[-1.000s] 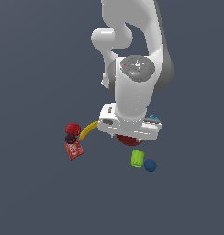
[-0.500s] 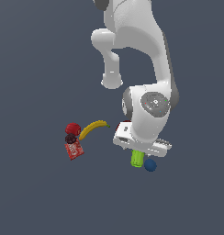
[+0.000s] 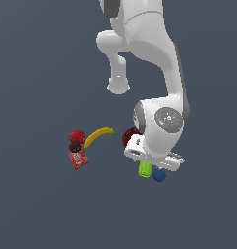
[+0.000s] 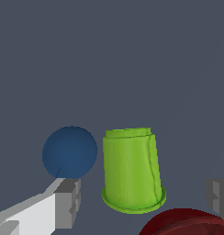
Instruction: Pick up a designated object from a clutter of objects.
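My pincer [image 4: 143,202] stands apart, fingers either side of the green cup [image 4: 132,172] (not touching it). I see the cup on the floor [image 4: 109,69], between blue ball [image 4: 70,152] and red bowl [image 4: 189,222].

The things lie on a plain dark grey-blue floor [image 3: 38,204] with no marks on it. Toward the exterior view's left there are a red fruit [image 3: 77,136], a small dark round item [image 3: 74,147] touching it, and a red packet [image 3: 78,158] just beside them, and a yellow banana [image 3: 98,135] curves from this group toward the dark red bowl [image 3: 130,137]. Near the bowl lies the lime-green cup [image 4: 132,176] on its side on the floor, and the blue ball [image 4: 70,152] rests just beside it.
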`<move>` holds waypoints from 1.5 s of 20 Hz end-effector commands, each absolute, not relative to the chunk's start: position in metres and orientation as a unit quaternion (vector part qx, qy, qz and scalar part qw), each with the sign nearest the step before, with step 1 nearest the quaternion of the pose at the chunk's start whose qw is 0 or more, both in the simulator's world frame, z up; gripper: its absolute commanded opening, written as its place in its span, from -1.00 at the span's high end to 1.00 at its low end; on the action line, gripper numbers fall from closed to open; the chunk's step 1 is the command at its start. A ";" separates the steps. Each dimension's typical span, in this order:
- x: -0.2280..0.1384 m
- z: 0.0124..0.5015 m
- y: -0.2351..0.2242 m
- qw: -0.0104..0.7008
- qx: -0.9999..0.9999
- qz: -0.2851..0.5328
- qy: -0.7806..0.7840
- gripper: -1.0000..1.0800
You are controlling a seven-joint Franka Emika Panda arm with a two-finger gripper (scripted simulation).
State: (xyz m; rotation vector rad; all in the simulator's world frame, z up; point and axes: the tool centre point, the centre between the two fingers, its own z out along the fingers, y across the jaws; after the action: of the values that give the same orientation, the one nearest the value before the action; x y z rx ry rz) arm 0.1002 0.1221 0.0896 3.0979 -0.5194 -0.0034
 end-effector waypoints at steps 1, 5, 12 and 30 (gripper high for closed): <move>0.100 0.090 0.122 0.000 0.986 -0.001 -0.166 -0.92; 0.100 0.080 0.122 0.000 0.986 -0.001 -0.166 -0.92; 0.100 0.045 0.122 0.000 0.986 0.000 -0.167 -0.92; 0.113 0.059 0.120 -0.005 0.985 0.017 -0.170 1.00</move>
State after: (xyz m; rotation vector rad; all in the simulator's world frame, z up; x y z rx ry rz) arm 0.1133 0.1187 0.0590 3.1035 -0.5376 0.0527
